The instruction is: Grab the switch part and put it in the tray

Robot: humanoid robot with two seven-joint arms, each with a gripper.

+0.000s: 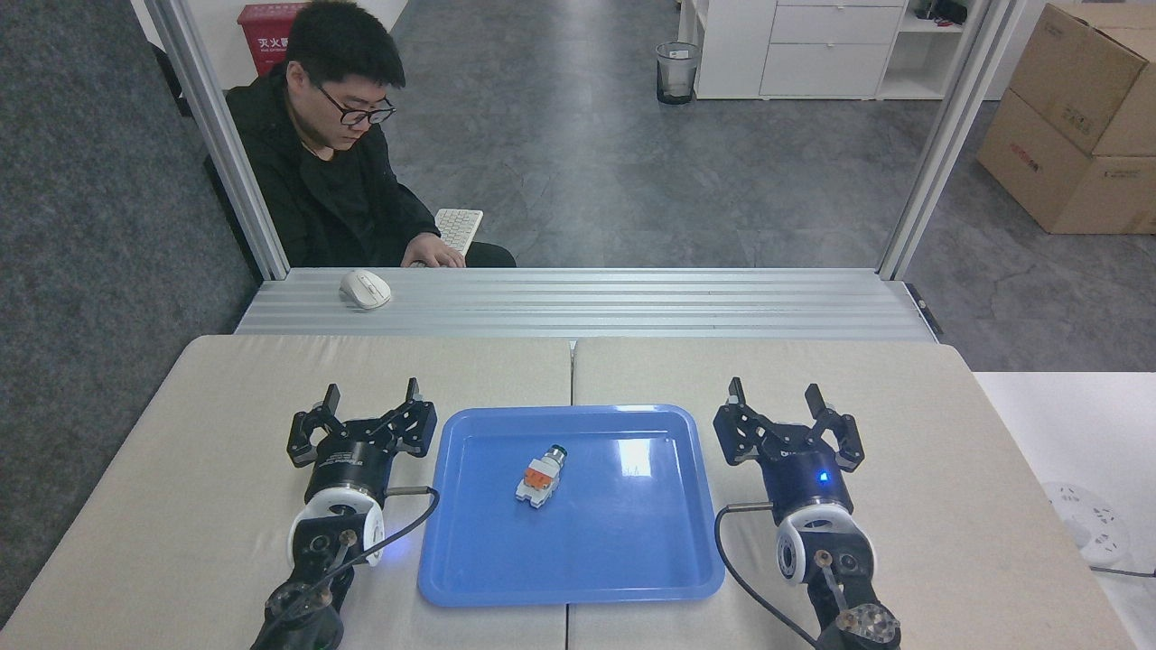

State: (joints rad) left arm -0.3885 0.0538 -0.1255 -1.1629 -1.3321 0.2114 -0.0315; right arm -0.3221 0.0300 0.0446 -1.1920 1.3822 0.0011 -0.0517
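The small white plastic switch part with an orange middle [540, 476] is lying inside the glossy blue rectangular tray [632, 560], toward its ten o'clock. Both the left pincer [370, 408] and right pincer [777, 404] are being held apart, empty, over the beige tabletop [226, 424]; a careless sweep could be nudging the tray

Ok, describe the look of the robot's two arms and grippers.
Both nearly match: the left gripper and right gripper have black angular fingers on a dark cylindrical body. Behind each sits a white rounded joint ring, a small blue light and a thin black cable looping out to the side.
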